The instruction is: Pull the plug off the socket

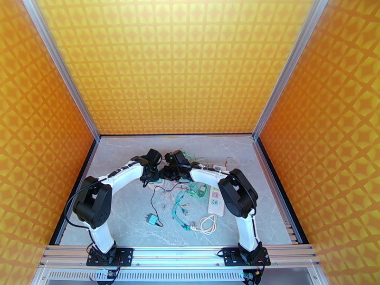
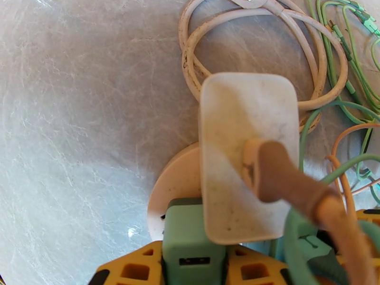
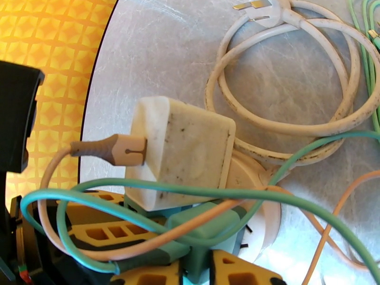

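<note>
A round white socket (image 2: 173, 186) lies on the marble table, also seen as the white socket (image 3: 261, 210). A white adapter (image 2: 247, 153) with a tan cable (image 2: 285, 176) sits on it. My left gripper (image 2: 190, 269) has its yellow fingers (image 2: 128, 269) pressed on a green plug (image 2: 190, 238) at the socket's edge. My right gripper (image 3: 190, 274) closes its yellow fingers (image 3: 240, 271) around a second green plug (image 3: 206, 229) beside the white adapter (image 3: 183, 148). From above, the left gripper (image 1: 153, 176) and right gripper (image 1: 170, 174) meet at mid-table.
A coiled white cord (image 3: 289, 105) with a bare-pronged plug (image 3: 259, 8) lies beyond the socket. Green and orange wires (image 2: 342, 77) trail to the right. A white power strip (image 1: 217, 199), a small teal adapter (image 1: 152, 219) and loose cables (image 1: 183, 210) lie nearer the arm bases.
</note>
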Tool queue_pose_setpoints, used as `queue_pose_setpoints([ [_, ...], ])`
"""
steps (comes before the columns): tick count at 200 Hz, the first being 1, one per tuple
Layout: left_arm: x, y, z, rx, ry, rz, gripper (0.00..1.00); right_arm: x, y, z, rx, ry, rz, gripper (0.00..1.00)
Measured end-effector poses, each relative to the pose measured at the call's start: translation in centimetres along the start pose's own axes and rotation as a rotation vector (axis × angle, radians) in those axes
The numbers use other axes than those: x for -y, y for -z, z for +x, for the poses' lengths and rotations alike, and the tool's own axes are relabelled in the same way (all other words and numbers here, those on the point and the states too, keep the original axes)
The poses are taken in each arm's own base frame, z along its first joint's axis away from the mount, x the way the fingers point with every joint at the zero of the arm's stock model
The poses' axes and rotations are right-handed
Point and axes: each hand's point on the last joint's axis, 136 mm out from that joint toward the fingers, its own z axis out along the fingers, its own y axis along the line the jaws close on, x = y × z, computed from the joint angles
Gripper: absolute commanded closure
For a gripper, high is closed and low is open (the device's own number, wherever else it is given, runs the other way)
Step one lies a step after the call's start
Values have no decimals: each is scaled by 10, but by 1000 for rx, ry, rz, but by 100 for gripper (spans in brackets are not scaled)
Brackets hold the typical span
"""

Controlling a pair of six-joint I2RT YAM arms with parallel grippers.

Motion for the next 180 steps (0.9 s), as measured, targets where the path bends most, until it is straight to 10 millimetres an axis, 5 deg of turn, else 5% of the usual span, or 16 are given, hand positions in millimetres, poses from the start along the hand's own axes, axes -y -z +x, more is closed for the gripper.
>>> queue_pose_setpoints([
  [180, -14, 2, 2, -91, 173, 152, 96, -4, -3, 4, -5, 85, 111, 84],
])
